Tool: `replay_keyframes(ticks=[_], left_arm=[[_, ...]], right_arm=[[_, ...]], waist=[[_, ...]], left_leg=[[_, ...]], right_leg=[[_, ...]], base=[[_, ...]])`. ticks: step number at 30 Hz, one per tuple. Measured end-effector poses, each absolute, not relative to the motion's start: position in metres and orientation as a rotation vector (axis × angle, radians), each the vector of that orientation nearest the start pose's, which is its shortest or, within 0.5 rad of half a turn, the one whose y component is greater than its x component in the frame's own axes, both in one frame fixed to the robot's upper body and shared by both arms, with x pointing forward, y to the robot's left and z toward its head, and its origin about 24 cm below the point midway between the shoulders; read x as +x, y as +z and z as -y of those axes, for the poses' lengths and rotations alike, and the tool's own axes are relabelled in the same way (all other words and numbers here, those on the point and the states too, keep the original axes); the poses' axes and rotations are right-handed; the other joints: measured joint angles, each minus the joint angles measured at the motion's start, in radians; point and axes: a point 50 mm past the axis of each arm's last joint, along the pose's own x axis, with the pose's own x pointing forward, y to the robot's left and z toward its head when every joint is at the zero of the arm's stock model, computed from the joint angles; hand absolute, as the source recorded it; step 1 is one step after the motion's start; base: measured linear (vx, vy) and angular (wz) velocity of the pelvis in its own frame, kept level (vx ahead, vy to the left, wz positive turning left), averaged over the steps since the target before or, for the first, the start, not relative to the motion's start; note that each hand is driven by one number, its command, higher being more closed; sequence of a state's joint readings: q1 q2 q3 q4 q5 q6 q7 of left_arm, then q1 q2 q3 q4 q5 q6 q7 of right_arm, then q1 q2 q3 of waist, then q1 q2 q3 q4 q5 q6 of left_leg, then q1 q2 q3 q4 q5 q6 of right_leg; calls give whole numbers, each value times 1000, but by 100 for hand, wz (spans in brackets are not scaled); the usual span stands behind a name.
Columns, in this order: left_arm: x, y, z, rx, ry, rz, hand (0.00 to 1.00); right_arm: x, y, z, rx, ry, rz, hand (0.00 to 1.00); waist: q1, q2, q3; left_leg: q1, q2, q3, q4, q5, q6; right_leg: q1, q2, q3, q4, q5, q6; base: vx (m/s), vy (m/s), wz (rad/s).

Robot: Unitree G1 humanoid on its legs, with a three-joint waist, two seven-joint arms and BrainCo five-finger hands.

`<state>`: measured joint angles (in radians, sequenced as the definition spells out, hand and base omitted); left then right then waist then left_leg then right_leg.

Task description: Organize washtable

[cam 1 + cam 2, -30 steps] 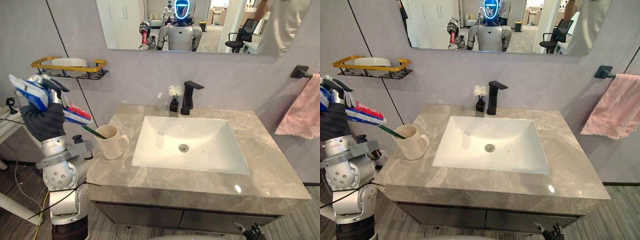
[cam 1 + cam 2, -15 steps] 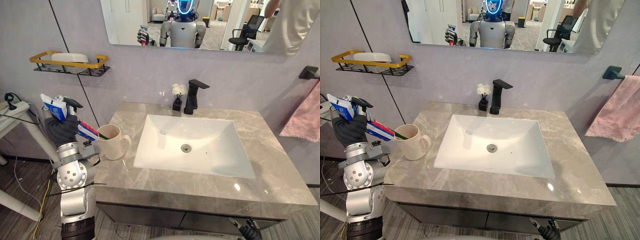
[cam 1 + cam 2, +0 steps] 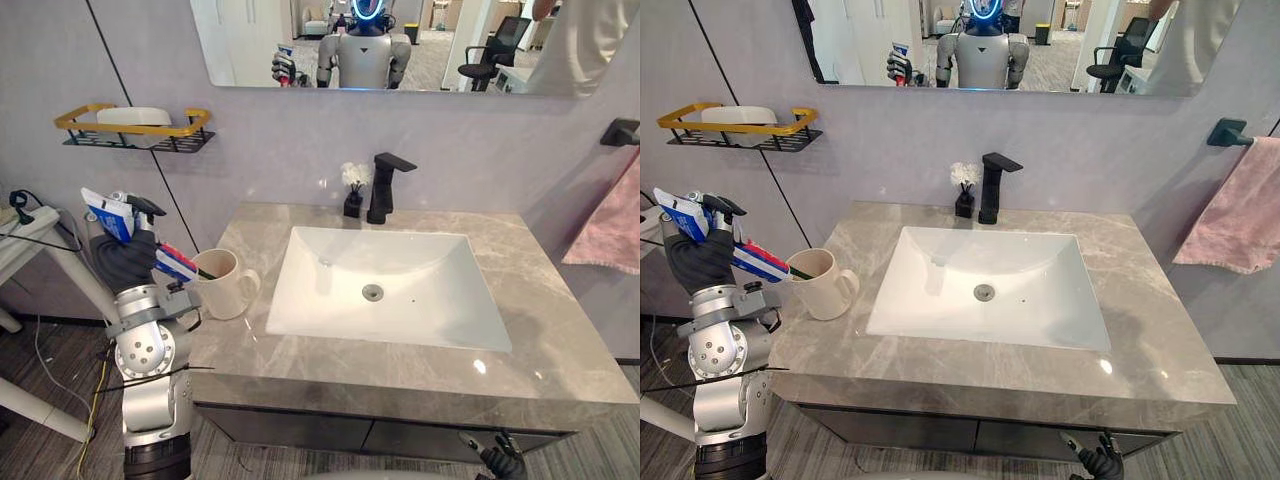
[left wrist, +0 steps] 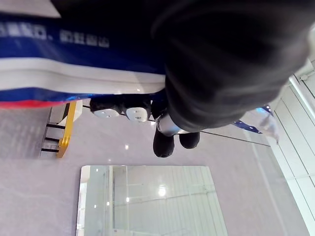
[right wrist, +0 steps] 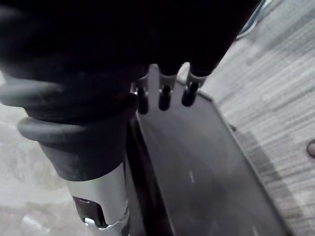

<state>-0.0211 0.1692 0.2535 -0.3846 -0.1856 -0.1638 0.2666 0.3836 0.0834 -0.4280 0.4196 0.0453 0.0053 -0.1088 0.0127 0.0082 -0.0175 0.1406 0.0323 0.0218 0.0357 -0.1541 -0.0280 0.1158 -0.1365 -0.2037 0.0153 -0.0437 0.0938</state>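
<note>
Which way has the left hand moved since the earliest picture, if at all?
Yes. Against the wall shelf, the left hand with its toothpaste tube has come down, nearer the mug.

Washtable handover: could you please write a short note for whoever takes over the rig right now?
Left hand: shut on the toothpaste tube, raised left of the counter, beside the mug.
Right hand: open, idle, low below the counter front.
Done: the mug stands on the counter's left end with a toothbrush in it.
To do: set the tube down, probably in the mug.
</note>
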Motion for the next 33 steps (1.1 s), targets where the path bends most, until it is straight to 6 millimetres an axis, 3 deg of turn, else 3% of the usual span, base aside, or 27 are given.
replay_keyframes(ticks=[16, 26, 32, 33], left_arm=[[232, 168, -222, -33, 361, 634, 100], [243, 145, -228, -32, 384, 510, 100], [250, 147, -226, -42, 376, 511, 100], [251, 148, -225, -44, 371, 514, 0]], right_arm=[[72, -111, 237, 113, -655, -791, 0], [72, -112, 235, 112, -648, -792, 0], [71, -113, 232, 111, -633, -801, 0], [71, -113, 232, 111, -634, -802, 0]], waist=[[-4, 7, 2], [-25, 7, 2], [-29, 7, 2], [-29, 7, 2]], left_leg=[[0, -8, -1, -1, 0, 0], [-5, -9, 9, -6, 2, 3], [-4, -9, 14, -11, 2, 3], [-4, -8, 17, -12, 2, 3]], right_leg=[[0, -1, 1, -3, 0, 0], [-15, 0, 12, -7, 0, 0], [-16, 0, 15, -11, 0, 0], [-17, 0, 17, -12, 0, 0]], base=[[0, 0, 0], [4, -5, -3], [0, 0, -1], [0, -4, -4]])
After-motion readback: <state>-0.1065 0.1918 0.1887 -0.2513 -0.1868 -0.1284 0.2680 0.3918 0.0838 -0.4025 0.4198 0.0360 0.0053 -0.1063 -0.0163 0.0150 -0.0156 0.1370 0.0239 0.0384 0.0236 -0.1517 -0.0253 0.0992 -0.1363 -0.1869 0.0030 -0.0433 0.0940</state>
